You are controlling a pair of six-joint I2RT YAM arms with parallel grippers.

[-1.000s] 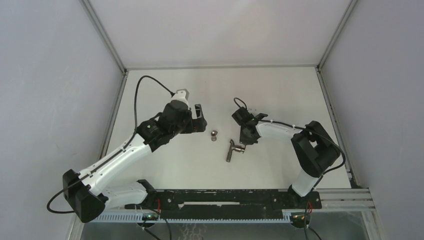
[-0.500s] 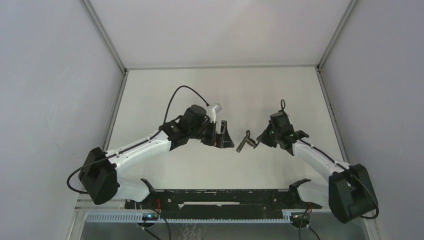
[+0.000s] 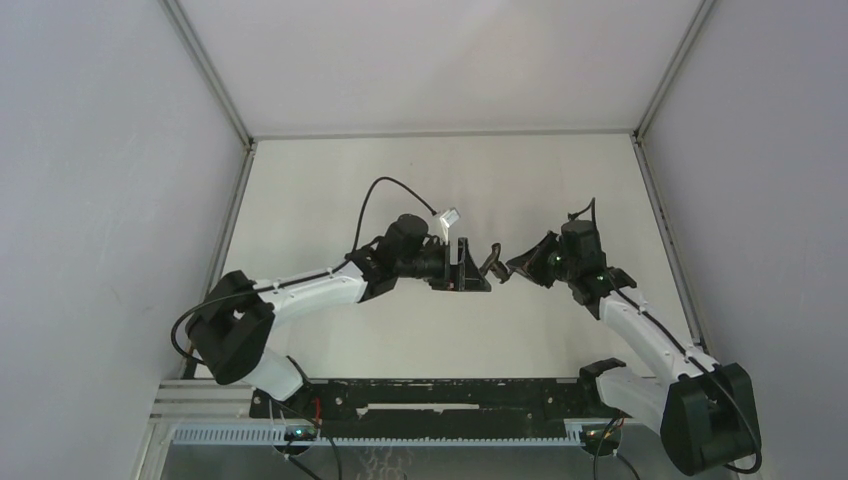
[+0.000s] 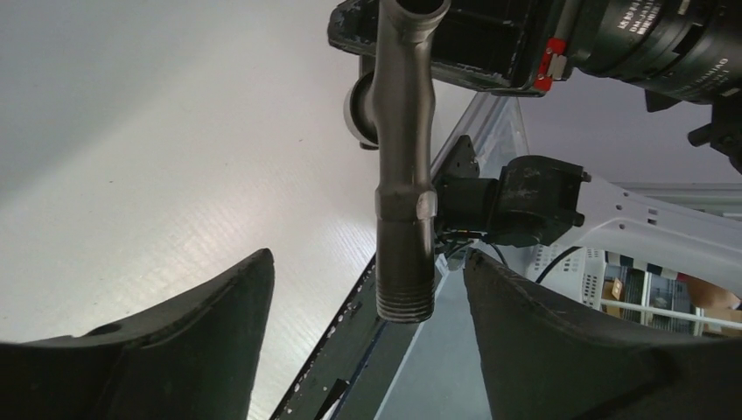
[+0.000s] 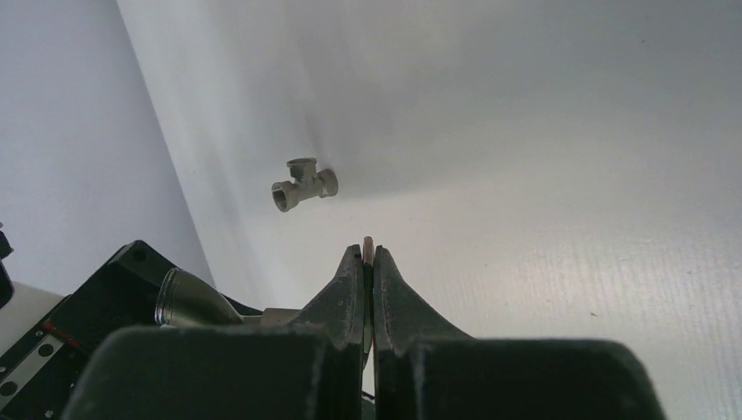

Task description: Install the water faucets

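My right gripper is shut on the thin lever handle of the grey-brown faucet stem and holds it above the table's middle. In the left wrist view the stem points down from above. Its threaded end lies between the fingers of my open left gripper and touches neither. My left gripper faces the right one closely. The stubby fitting lies alone on the white table in the right wrist view. It is hidden in the top view.
The white table is walled by grey panels on the left, right and back. A black rail runs along the near edge between the arm bases.
The stem lay on the table a second ago; my right gripper now holds it in the air. The left gripper has swung toward the middle and the right one has turned, and they now face each other, with the left gripper over the fitting's spot.
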